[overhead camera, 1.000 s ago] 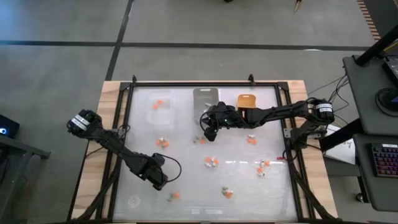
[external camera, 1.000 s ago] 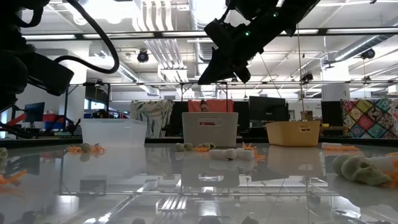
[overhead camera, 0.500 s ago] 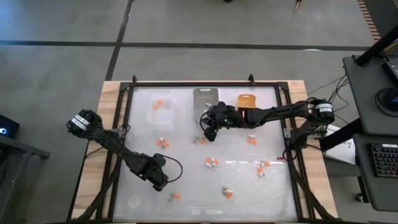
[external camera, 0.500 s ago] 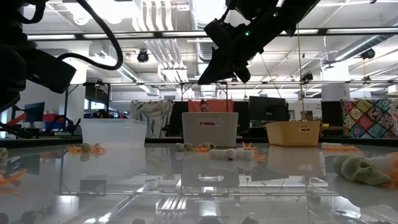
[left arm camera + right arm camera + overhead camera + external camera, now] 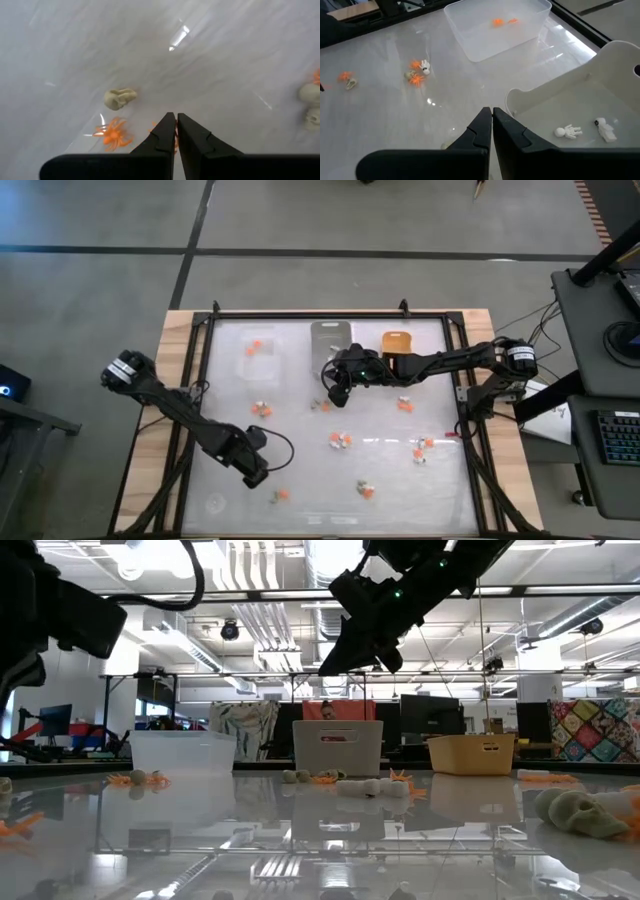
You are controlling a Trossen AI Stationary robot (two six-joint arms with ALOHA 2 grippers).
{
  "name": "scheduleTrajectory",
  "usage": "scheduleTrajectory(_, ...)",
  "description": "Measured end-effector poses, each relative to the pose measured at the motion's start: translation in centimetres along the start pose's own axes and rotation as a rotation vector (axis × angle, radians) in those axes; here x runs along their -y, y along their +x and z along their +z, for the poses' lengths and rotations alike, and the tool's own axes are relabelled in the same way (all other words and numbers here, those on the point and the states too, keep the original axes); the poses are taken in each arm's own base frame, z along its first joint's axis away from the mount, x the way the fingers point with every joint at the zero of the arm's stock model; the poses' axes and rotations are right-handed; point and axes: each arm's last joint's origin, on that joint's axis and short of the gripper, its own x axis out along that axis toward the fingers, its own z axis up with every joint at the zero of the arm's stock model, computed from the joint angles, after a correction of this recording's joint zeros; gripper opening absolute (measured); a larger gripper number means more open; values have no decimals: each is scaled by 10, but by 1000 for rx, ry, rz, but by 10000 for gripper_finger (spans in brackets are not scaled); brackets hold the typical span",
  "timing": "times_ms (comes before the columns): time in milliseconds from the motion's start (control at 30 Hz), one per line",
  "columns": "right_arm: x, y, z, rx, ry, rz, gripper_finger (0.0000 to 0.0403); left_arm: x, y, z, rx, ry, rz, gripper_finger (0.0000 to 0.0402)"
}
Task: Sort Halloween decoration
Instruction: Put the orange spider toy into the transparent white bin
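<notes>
— Halloween decoration: what has just changed at the left hand (image 5: 174, 119)?

— Its fingers have come fully together over the last second, and the arm has lifted a little. In the left wrist view the two dark tips are pressed against each other with nothing between them. An orange spider (image 5: 114, 135) lies just beside the tips on the desk (image 5: 225, 60), a second orange bit peeks out right behind them, and a tan skull (image 5: 119, 98) rests a little farther out.

— So it picked nothing up?

— As I read it, yes: the closing missed, and the spider is still on the desk. That piece remains to be sorted.

— And the right hand (image 5: 491, 116)?

— Unmoved. It hangs over the middle of the desk, fingers pressed together and empty. Just beside it is the grey tray (image 5: 580, 100), with two white figures (image 5: 568, 131) inside. Farther out the clear tray (image 5: 495, 27) holds two orange pieces (image 5: 497, 22).

— How far along is the sort?

— Early, I judge. From above, most trinkets still lie loose well away from both hands, such as the pair (image 5: 341, 440) between them, and the yellow tray (image 5: 396, 341) beyond the right hand looks empty.
</notes>
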Motion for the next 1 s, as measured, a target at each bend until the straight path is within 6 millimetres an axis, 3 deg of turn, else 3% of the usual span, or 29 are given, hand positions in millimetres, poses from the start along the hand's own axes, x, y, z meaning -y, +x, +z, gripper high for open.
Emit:
scheduleTrajectory(300,1,-4,0,-21,-38,-5,9,-4,-23,0,50,79,-81,0)
scheduleTrajectory(633,3,-28,8,-21,-62,-4,9,-27,-79,12,373,49,-229,0)
scheduleTrajectory(800,-1,-36,11,-5,-78,10,9,-49,-103,29,519,44,-234,0)
scheduleTrajectory(1000,-7,-39,10,-5,-100,28,9,-86,-113,67,609,55,-92,0)
